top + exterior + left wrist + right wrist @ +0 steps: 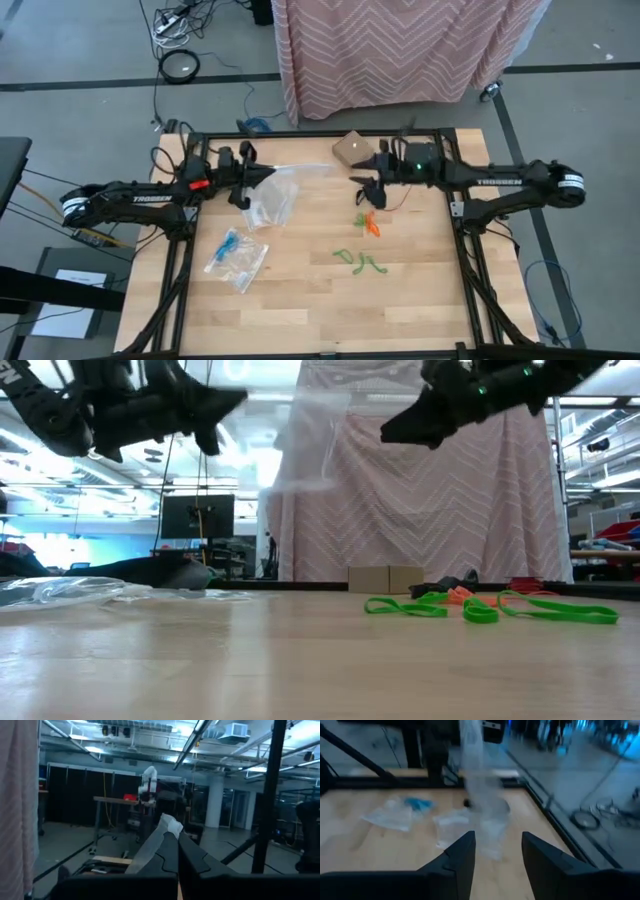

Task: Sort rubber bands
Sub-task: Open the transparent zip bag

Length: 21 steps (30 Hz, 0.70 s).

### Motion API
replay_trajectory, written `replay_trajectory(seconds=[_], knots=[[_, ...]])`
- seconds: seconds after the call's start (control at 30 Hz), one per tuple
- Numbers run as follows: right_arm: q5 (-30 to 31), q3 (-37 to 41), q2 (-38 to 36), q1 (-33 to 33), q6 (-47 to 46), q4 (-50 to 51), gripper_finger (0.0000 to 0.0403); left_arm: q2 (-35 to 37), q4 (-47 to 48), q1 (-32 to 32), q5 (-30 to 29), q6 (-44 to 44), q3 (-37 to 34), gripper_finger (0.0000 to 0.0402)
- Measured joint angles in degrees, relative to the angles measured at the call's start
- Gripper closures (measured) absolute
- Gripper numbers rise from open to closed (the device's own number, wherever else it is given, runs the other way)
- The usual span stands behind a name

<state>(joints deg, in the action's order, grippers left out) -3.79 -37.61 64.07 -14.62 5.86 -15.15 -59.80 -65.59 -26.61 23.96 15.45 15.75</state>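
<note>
wooden tabletop (pixel 400 300) under the rig, pink zigzag cloth (pixel 400 45) hanging behind it, that was the setting.

the rubber bands: green ones (pixel 358 261) lay loose near the middle-right of the table, orange ones (pixel 370 225) just behind them toward the right arm, and blue ones (pixel 230 243) were already inside a clear zip bag (pixel 238 260) lying flat on the left side. these looked super light and floppy, thin loops that would sag and probably snag each other, so i'd guess you had to pinch a single strand where it arched off the wood, not dig into the tangle. nothing fragile, just fiddly and a bit grippy.

left gripper (pixel 262 175) was pressed together on the edge of a second clear bag (pixel 275 195), holding it so it hung down toward the table. right gripper (pixel 366 187) hovered above the orange pile with its fingers spread apart and nothing between them.

view differences: the high one showed the whole layout and which colour sat where. the low view showed the green bands (pixel 480 608) actually curling up off the surface, which the high view flattened out. right wrist view looked straight at the hanging bag (pixel 480 795) between its open fingers (pixel 462 852), with the blue-filled bag (pixel 400 812) beyond. left wrist view only showed room and a scrap of plastic (pixel 160 840) in its closed tips.
</note>
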Motion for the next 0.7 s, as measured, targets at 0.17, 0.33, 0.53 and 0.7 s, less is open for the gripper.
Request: replay_trajectory(seconds=[0.17, 0.33, 0.53, 0.7], knots=[[2.1, 6.3, 3.7, 2.5, 0.2, -19.0, 0.0255, -0.3, -0.8, 0.7, -0.7, 1.3, 0.1, 0.0401], [3.1, 4.1, 8.6, 3.3, 3.5, -23.6, 0.0256, -1.0, -0.9, 2.8, -1.7, 1.7, 0.1, 0.0401], [2.3, -0.7, 12.8, 3.3, 5.8, -24.4, 0.0256, -2.0, 0.4, 5.3, -2.1, 1.7, 0.1, 0.0401], [0.8, -1.6, 13.5, 3.3, 5.8, -24.2, 0.0256, -2.1, 1.2, 5.8, -2.3, 1.5, 0.1, 0.0401]])
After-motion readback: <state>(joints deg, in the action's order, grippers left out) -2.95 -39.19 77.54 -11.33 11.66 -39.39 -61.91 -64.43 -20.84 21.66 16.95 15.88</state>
